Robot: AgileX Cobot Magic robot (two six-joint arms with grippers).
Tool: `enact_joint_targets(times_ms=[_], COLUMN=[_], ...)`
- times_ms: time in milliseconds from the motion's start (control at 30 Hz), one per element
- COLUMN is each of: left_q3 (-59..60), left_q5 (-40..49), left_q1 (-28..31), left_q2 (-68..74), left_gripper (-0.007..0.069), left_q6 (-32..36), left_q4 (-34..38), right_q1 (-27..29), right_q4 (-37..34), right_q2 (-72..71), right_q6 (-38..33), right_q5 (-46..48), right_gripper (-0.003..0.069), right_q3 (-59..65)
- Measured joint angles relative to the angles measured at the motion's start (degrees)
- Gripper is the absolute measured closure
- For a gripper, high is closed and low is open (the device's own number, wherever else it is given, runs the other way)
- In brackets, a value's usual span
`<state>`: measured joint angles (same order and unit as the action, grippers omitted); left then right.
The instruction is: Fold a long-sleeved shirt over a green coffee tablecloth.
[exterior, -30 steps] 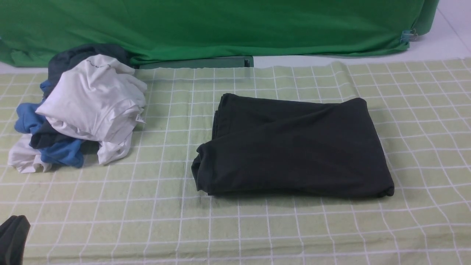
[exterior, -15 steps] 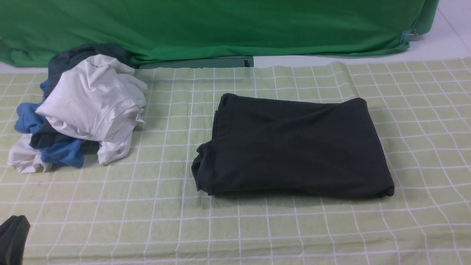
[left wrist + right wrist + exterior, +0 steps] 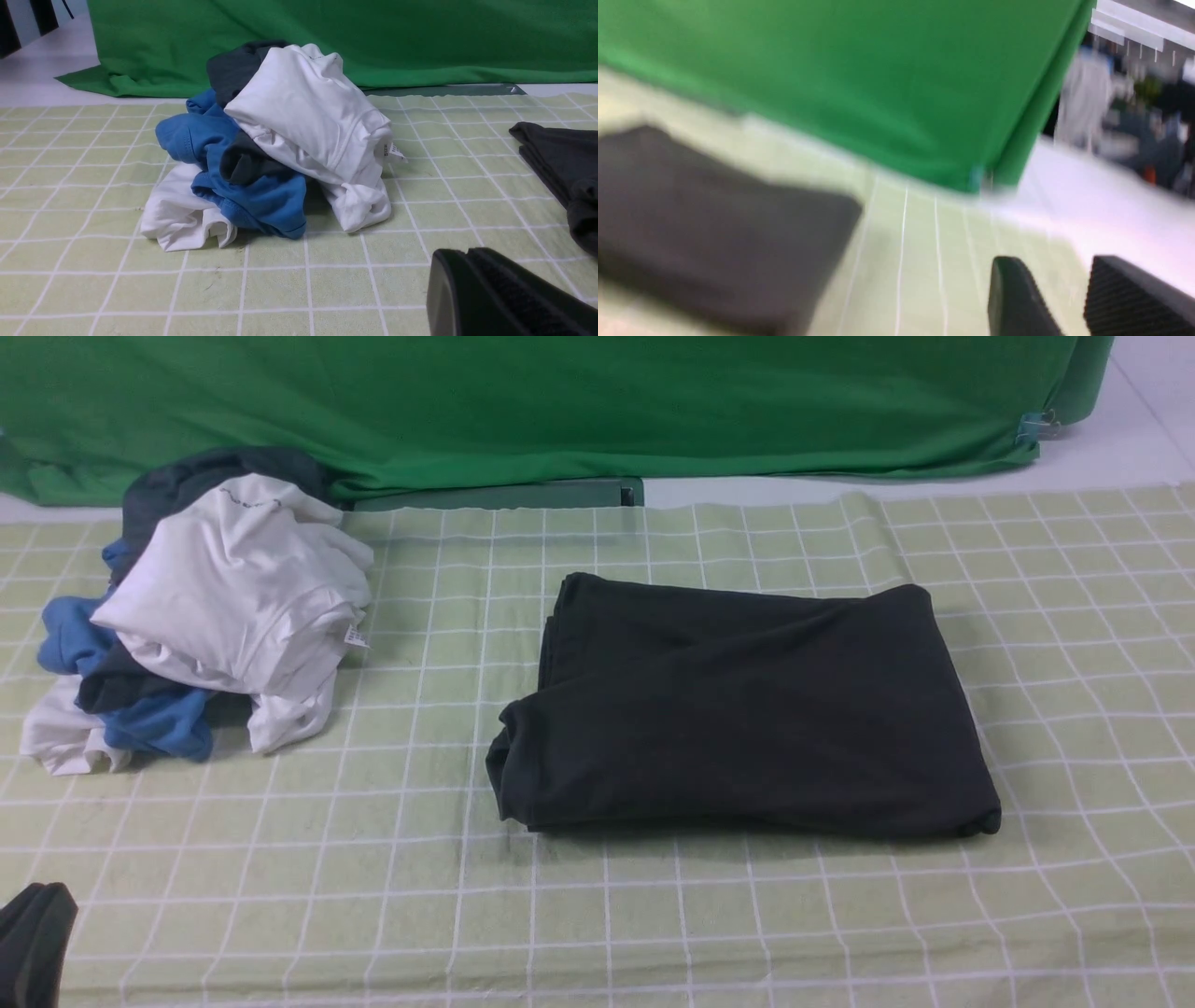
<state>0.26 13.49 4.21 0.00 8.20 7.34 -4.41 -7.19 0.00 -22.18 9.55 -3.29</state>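
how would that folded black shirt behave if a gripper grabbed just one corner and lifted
The long-sleeved shirt is soft cloth in loose stacked layers, so it would likely sag and unfold rather than lift as a block. It looks light for its size. Pushed sideways, it might bunch up and wrinkle the green coffee tablecloth, which already shows ripples.

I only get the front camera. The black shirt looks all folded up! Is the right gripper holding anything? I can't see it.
Observer: The right gripper shows only in its own wrist view. Its jaws stand apart with nothing between them, clear of the long-sleeved shirt.
Operator: What about the left one?
Observer: The left gripper is shut and empty, low over the green coffee tablecloth, facing the pile of clothes.
Operator: What's past the green sheet?
Observer: Beyond the corner of the green sheet, the right wrist view shows a room, too blurred to make out.
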Motion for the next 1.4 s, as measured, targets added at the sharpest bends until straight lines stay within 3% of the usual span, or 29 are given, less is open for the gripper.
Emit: enact_joint_targets(times_ms=[167,467,1400], left_q3=[0.0,0.0,0.0], left_q5=[0.1,0.1,0.1], left_q1=[0.0,0.0,0.1], left_q2=[0.0,0.0,0.0], left_gripper=[0.0613,0.0611,0.0610], left_q6=[-0.1,-0.1,-0.2], left_q4=[0.0,0.0,0.0], right_q1=[1.8,1.9,1.9], right_q4=[1.0,1.5,1.6], right_q2=[0.0,0.0,0.0], right_q6=[4.3,9.4,9.8], right_q5=[4.7,5.1,5.1], right_gripper=[0.0422,0.0421,0.0419], right_q3=[3.7,3.9,3.9])
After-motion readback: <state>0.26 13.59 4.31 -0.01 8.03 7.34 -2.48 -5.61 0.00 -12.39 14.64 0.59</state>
